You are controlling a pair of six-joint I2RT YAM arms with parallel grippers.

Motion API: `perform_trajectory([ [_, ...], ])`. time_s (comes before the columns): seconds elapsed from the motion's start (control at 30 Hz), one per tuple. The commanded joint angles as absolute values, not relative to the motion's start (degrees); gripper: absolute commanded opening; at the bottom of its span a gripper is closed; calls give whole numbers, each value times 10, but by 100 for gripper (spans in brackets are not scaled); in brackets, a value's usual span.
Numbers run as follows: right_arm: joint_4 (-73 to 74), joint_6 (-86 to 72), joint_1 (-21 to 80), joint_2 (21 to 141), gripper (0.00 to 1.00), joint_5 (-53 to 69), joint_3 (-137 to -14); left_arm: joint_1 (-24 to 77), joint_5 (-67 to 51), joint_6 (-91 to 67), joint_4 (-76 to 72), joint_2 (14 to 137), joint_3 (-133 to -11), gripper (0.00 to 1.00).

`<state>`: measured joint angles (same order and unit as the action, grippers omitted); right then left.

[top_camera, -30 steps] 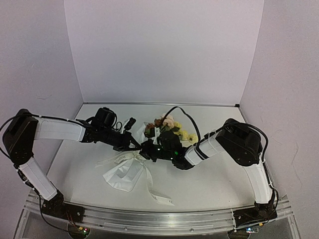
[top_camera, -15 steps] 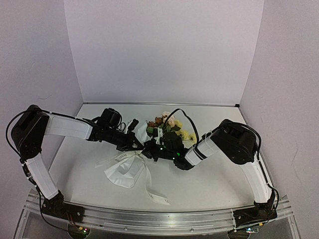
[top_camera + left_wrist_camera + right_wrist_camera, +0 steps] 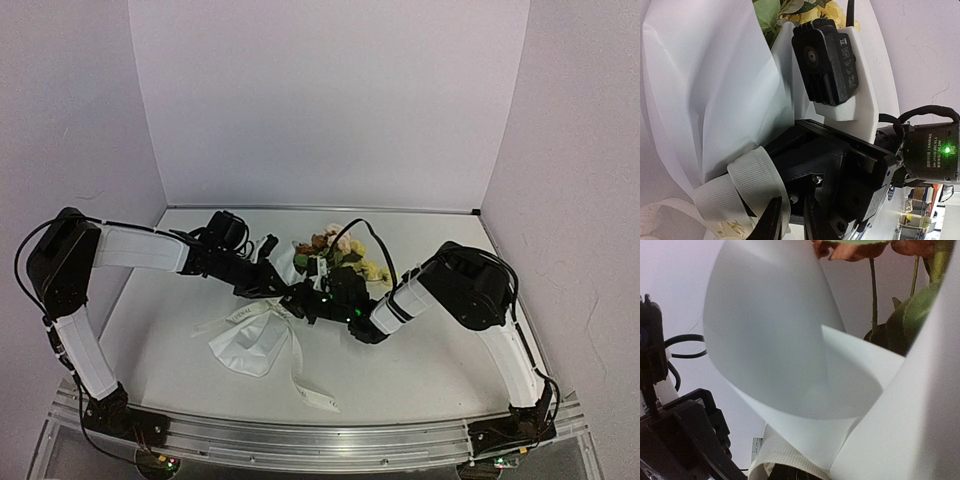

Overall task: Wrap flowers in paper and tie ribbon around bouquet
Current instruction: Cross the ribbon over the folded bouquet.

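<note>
The bouquet lies on the table, with the flowers (image 3: pixel 335 248) pointing toward the back and the white paper (image 3: pixel 245 345) cone flaring toward the front left. The cream ribbon (image 3: pixel 297 370) crosses the cone's neck and trails forward. Both grippers meet at that neck. My left gripper (image 3: pixel 790 222) has its fingers a narrow gap apart, and the ribbon (image 3: pixel 747 182) loop lies along one finger. My right gripper (image 3: pixel 303 300) is shut on the ribbon (image 3: pixel 785 457) below the curled paper (image 3: pixel 770 330). Green stems and leaves (image 3: pixel 910 310) show inside the cone.
A black cable (image 3: pixel 355 228) arcs over the blooms. White walls close in the table at the back and on both sides. An aluminium rail (image 3: pixel 300 440) runs along the near edge between the arm bases.
My left arm has pushed right toward the bouquet's neck, and its jaws have parted slightly from shut. The right arm has barely moved.
</note>
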<state>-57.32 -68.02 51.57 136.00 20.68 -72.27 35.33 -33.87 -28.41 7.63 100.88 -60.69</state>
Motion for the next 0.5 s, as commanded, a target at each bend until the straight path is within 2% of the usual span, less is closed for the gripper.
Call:
perform_trajectory([
  [0.0,-561,-681,507,1384,5,197,-723,355,-328,-262,114,971,-644,20],
  [0.47,-560,-683,507,1384,5,201,-726,354,-259,-237,129,957,-651,31],
])
